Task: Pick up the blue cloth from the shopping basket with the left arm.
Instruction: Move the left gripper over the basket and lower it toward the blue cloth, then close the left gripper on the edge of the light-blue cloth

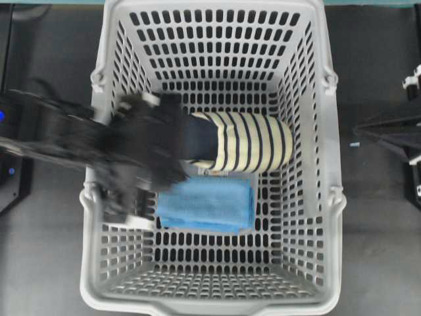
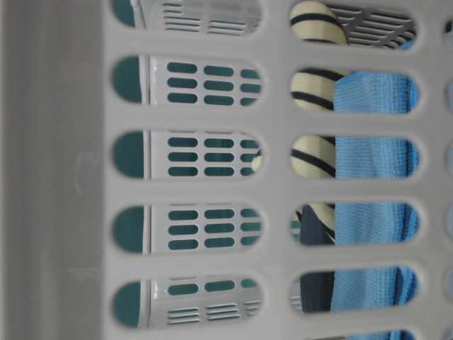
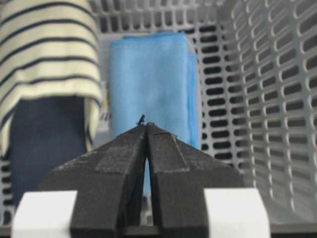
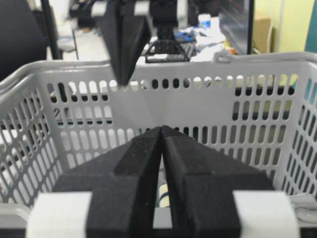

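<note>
Left wrist view shows the left gripper [image 3: 147,125] pressed shut and empty, with the blue cloth [image 3: 151,84] lying lengthwise straight ahead.

A soft light-blue folded cloth [image 1: 206,204] lies flat on the floor of a big light-grey plastic shopping basket [image 1: 332,217] with slotted walls. The blurry black left arm [image 1: 99,148] reaches over the basket's side, its jaws pressed together above the cloth's edge.
</note>
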Robot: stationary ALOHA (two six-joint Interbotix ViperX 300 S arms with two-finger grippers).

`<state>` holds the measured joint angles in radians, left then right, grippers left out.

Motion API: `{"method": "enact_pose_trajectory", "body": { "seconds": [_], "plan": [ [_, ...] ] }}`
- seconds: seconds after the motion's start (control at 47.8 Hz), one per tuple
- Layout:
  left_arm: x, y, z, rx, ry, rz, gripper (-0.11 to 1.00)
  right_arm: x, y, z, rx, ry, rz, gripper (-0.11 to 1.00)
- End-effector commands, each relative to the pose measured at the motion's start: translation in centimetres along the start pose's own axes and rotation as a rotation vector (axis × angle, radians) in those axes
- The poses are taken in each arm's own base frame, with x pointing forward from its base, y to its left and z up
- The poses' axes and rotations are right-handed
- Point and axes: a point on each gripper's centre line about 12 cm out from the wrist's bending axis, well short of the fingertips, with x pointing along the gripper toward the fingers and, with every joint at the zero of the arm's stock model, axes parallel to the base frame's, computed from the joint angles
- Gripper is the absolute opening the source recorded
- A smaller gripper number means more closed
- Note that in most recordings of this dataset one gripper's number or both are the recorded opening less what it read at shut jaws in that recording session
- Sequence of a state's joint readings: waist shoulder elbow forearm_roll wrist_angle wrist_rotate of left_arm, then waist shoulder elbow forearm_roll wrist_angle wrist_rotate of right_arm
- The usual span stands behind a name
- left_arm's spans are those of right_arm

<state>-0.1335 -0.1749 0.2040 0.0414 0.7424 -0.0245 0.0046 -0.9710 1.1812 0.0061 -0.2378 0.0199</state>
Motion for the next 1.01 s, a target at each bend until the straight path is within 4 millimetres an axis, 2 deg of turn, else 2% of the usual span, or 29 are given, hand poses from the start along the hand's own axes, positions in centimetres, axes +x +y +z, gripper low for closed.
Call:
{"method": "enact_pose_trajectory", "body": {
  "seconds": [0.0,0.084,0.147,0.209,0.377,0.461,0.817,0.984],
  "plan": [
    [1.3,-0.2,1.4,0.002,0.037,0.000,0.00,0.1,0.0,0.5,0.005,-0.014,0.001,-0.01],
    [3.2,-0.3,1.3,-0.002,0.095,0.001,0.02,0.1,0.0,0.5,0.005,-0.015,0.001,-0.01],
    [4.8,-0.3,1.2,-0.011,0.139,0.002,0.10,0.1,0.0,0.6,0.005,-0.017,0.001,-0.01],
    [6.0,-0.4,1.0,-0.012,0.170,0.003,0.24,0.1,0.1,0.6,0.005,-0.017,0.003,-0.01],
    [8.7,-0.5,-0.2,-0.010,0.244,0.003,0.75,0.0,0.1,0.6,0.006,-0.020,0.006,-0.01],
    [9.5,-0.5,-0.8,-0.009,0.267,0.003,0.89,0.0,0.2,0.6,0.006,-0.020,0.007,-0.01],
    [13.3,-1.2,-3.6,-0.003,0.363,-0.001,0.86,0.0,0.2,0.3,0.006,-0.012,0.007,-0.01],
    [14.3,-1.1,-4.7,-0.027,0.386,0.004,0.86,0.0,0.1,0.2,0.005,-0.011,0.007,-0.01]
  ]
}}
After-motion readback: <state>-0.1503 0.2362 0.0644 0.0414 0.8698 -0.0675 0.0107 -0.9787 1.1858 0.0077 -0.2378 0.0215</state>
